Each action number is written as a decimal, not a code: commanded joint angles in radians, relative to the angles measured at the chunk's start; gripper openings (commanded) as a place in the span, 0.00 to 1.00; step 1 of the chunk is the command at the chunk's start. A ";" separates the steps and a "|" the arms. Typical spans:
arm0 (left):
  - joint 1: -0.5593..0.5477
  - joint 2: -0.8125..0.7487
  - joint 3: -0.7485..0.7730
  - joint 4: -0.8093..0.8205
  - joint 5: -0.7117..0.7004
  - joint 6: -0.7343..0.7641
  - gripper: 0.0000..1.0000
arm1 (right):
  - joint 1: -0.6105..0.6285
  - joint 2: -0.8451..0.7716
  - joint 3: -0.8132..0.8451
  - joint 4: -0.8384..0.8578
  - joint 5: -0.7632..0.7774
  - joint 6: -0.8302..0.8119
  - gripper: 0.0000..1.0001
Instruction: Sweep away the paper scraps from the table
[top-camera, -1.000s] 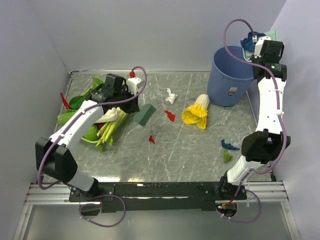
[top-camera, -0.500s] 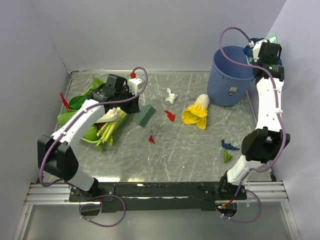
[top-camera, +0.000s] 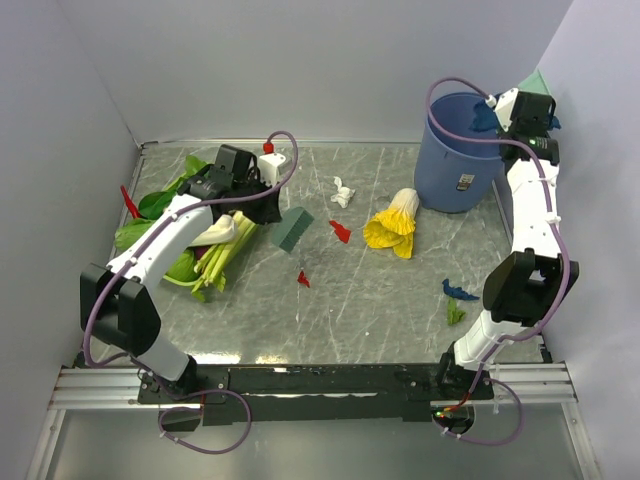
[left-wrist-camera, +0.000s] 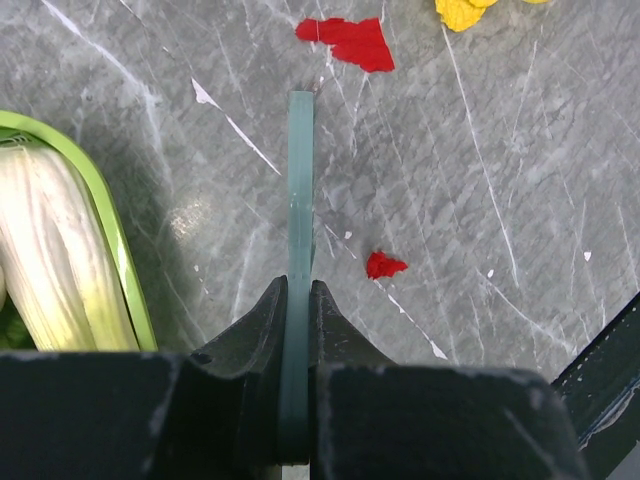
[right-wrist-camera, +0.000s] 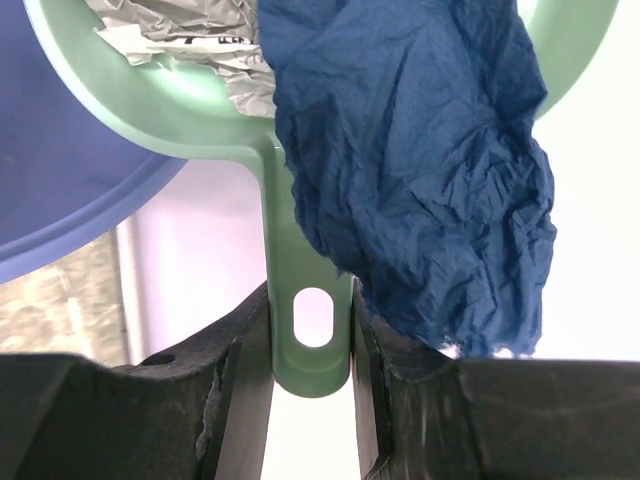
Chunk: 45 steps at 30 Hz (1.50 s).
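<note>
At the upper right of the frame, the right gripper (right-wrist-camera: 310, 300) tips its pale green plastic dustpan (right-wrist-camera: 190, 105) leftward, so the crumpled dark blue paper wad (top-camera: 484, 116) now hangs lower, over the rim of the round blue plastic bucket (top-camera: 455, 165). The purple cable loop (top-camera: 460, 81) above it swings left. At lower left, the left arm's elbow (top-camera: 120, 315) edges right.

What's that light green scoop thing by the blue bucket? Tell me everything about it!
The dustpan is pale green, plastic-looking, with a rounded pan and a flat handle with an oval hole. The right gripper pinches the handle, holding it up at the rim of the blue bin. Crumpled dark blue paper and a grey-white wad lie in it.
</note>
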 joint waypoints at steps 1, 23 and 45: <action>-0.001 -0.008 0.052 0.031 0.026 0.003 0.01 | 0.005 -0.043 -0.051 0.104 0.063 -0.144 0.00; -0.001 -0.012 0.043 0.033 0.034 0.004 0.01 | 0.053 -0.141 -0.235 0.301 0.095 -0.224 0.00; -0.005 -0.016 0.063 0.031 0.048 -0.006 0.01 | 0.140 -0.228 -0.394 0.524 0.176 -0.543 0.00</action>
